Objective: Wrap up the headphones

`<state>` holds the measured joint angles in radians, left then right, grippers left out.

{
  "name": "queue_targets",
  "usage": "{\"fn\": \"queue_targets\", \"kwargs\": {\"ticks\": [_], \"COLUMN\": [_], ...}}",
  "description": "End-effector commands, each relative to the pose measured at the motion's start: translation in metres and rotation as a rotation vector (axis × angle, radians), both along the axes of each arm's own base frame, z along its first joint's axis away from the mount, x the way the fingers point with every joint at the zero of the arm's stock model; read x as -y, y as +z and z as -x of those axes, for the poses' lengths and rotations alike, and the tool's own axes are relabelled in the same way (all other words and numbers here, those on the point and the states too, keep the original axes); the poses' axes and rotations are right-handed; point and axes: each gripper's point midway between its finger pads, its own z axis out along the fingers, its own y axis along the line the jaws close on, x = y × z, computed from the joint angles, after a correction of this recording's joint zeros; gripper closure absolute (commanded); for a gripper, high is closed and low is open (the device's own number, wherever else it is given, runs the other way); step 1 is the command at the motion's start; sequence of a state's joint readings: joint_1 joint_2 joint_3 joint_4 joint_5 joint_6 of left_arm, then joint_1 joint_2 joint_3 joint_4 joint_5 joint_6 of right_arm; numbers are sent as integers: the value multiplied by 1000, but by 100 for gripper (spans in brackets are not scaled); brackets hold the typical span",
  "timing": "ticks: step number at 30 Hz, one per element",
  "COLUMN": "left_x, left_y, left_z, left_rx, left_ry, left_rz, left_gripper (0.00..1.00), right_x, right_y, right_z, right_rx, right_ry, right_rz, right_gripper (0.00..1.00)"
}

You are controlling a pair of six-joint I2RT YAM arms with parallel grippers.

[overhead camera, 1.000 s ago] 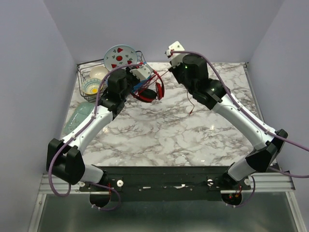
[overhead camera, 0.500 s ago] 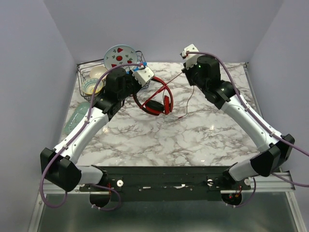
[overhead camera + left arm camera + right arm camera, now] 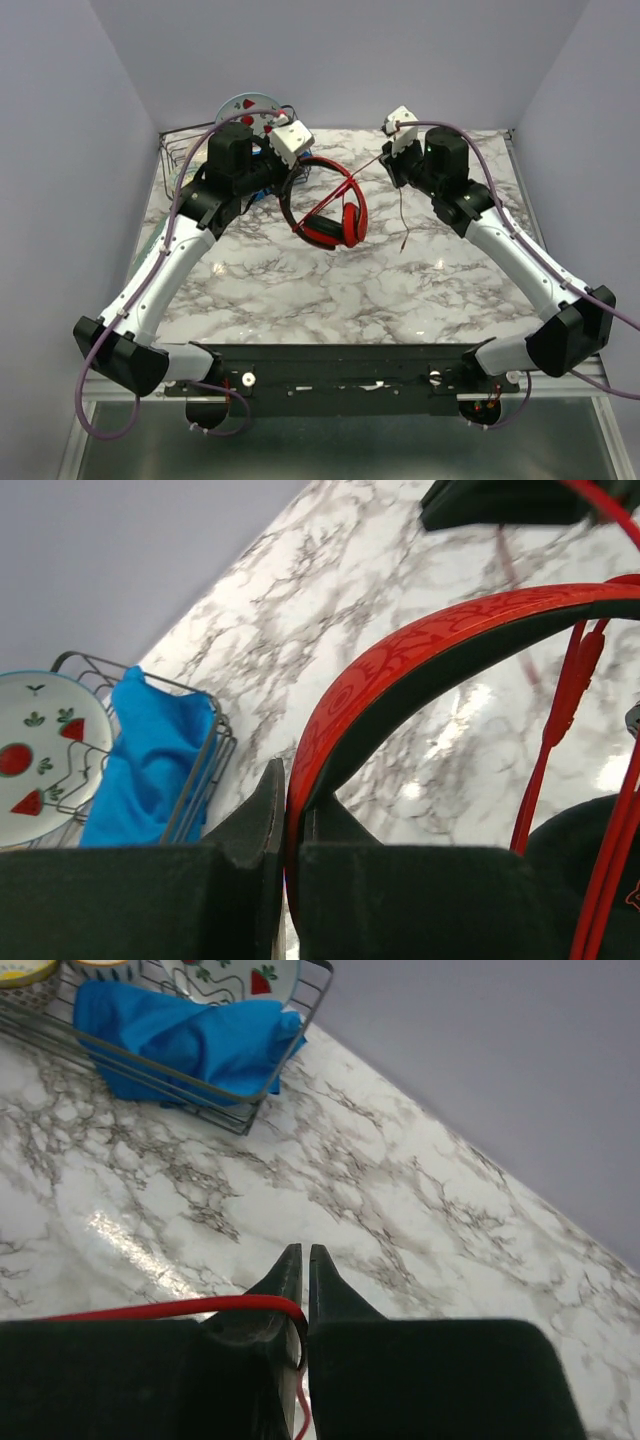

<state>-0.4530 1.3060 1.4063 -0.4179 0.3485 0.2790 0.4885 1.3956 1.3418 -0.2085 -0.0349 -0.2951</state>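
The headphones (image 3: 349, 222) hang above the marble table (image 3: 400, 290), to the right of the wire basket (image 3: 176, 160) in the far-left corner. In the overhead view the glossy red headband (image 3: 322, 165) arcs up to the left gripper (image 3: 286, 176), with the two round ear cups below it. A thin red cable (image 3: 345, 187) runs taut from the cups to the right gripper (image 3: 387, 158), well to the right of the basket, and its loose end dangles from there.

The left wrist view shows what the overhead cannot: the left gripper (image 3: 285, 825) is shut tight on the headband (image 3: 420, 650), whose red shell carries a raised pattern over a black lining. The basket (image 3: 215, 748) holds a crumpled blue cloth (image 3: 150, 760) and a plate (image 3: 30, 750) painted with strawberries.

The right wrist view gives the other grip. The right gripper (image 3: 305, 1270) is all but shut, with the smooth cable (image 3: 150, 1308) pinched low between its black fingers. The basket (image 3: 150, 1065) sits far off behind.
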Motion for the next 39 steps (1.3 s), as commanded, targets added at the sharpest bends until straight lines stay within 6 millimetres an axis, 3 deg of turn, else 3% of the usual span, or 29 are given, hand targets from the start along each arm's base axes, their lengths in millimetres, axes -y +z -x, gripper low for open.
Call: {"fn": "queue_targets", "kwargs": {"ticks": [1,2,6,8,9,12,20,25,29,35,39], "left_x": [17,15,14,12,13,12,7,3,-3,-50,-88], "left_y": [56,62,102,113,124,138,155,158,166,167,138], "left_z": [42,43,41,39,39,36,24,17,7,-46,-90], "left_rx": [-100,-100,-64,-71,-72,-67,-53,-67,-123,-245,-288], "left_ry": [-86,-71,-20,8,17,35,104,141,162,339,499], "left_rz": [183,189,259,292,322,356,399,427,523,754,830], "left_gripper": [100,100,100,100,100,100,100,100,100,100,100], "right_x": [-49,-65,-96,-104,-108,-116,-125,-121,-125,-159,-187], "right_y": [12,9,6,17,6,8,-36,-49,-68,-93,-96], "right_z": [4,7,13,13,14,14,13,17,20,32,47], "right_rx": [42,16,-69,-39,-98,-118,-198,-204,-260,-332,-305], "right_ry": [237,307,424,457,458,473,428,398,378,320,256], "right_rz": [-195,-257,-443,-527,-582,-671,-691,-693,-681,-541,-426], "right_gripper": [83,79,73,69,68,68,66,76,93,99,99]}}
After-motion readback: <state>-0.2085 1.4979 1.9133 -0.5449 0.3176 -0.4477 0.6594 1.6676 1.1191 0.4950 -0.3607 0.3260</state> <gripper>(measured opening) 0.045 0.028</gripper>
